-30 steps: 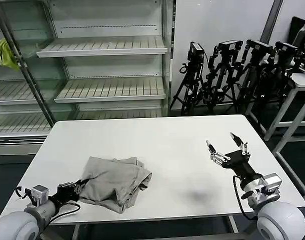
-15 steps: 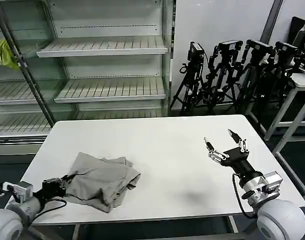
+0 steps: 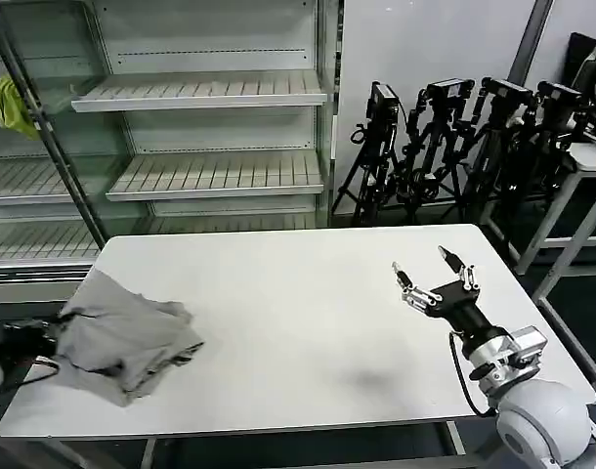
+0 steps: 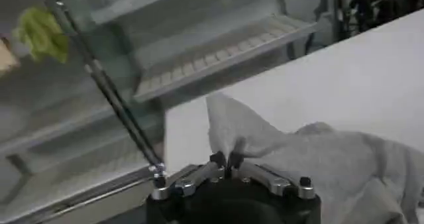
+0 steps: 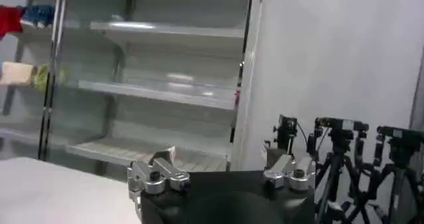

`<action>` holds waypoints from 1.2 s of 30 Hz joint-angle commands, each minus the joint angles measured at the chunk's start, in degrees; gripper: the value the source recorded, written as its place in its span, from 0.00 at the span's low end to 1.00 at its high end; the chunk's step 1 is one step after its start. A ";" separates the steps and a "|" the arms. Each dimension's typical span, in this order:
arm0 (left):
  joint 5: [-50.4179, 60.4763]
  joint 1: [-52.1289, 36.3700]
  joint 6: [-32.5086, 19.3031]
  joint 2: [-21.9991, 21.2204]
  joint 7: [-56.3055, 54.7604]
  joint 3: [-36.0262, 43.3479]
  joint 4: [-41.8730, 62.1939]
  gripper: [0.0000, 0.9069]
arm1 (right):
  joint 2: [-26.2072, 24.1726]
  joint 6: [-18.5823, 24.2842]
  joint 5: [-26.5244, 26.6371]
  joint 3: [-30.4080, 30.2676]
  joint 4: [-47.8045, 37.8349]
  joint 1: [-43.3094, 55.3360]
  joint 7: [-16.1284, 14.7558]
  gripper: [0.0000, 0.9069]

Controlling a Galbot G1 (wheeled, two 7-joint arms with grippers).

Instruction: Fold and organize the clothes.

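Shirt (image 3: 122,332) count is one: a single light grey garment, bunched at the tabletop's (image 3: 298,322) left edge, partly hanging over it. The left end effector (image 4: 226,160) pinches a raised fold of that cloth between closed fingers, so the shirt trails from it toward the tabletop's middle. The right end effector (image 3: 430,278) hovers splayed wide and empty near the right edge, well apart from the garment; the left arm is clearly nearer.

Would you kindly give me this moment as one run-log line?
left gripper: shut on grey shirt, at table's left edge | right gripper: open, above table's right side, idle
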 commanded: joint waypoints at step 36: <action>20.22 -11.81 -0.35 -6.61 2.61 28.11 -12.18 0.06 | 2.78 0.19 -2.47 3.08 -2.08 -6.43 0.32 1.00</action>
